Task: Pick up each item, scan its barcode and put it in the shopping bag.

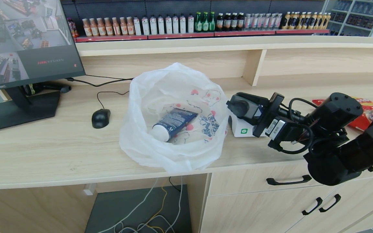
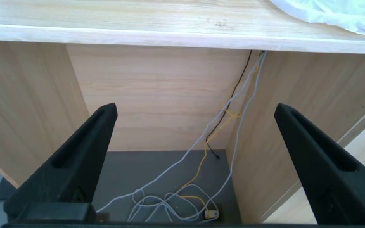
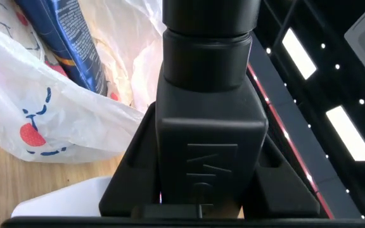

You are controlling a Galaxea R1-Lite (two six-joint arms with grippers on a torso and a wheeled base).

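My right end effector (image 1: pixel 243 108) is clenched on the black bottle (image 3: pixel 208 76) beside the shopping bag (image 1: pixel 147 106), blue tube (image 1: pixel 173 124) inside. My left end effector (image 2: pixel 195 111) hangs released under the desk (image 1: pixel 60 145). I should later scan the barcode of the red packet (image 1: pixel 367 113), near the desk's right edge.

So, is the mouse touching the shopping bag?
Apart. The head view shows bare counter between the mouse and the shopping bag.

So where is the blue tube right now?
In the head view the blue tube lies inside the white shopping bag at mid-counter, between the mouse on the robot's left and the black bottle in the right gripper.
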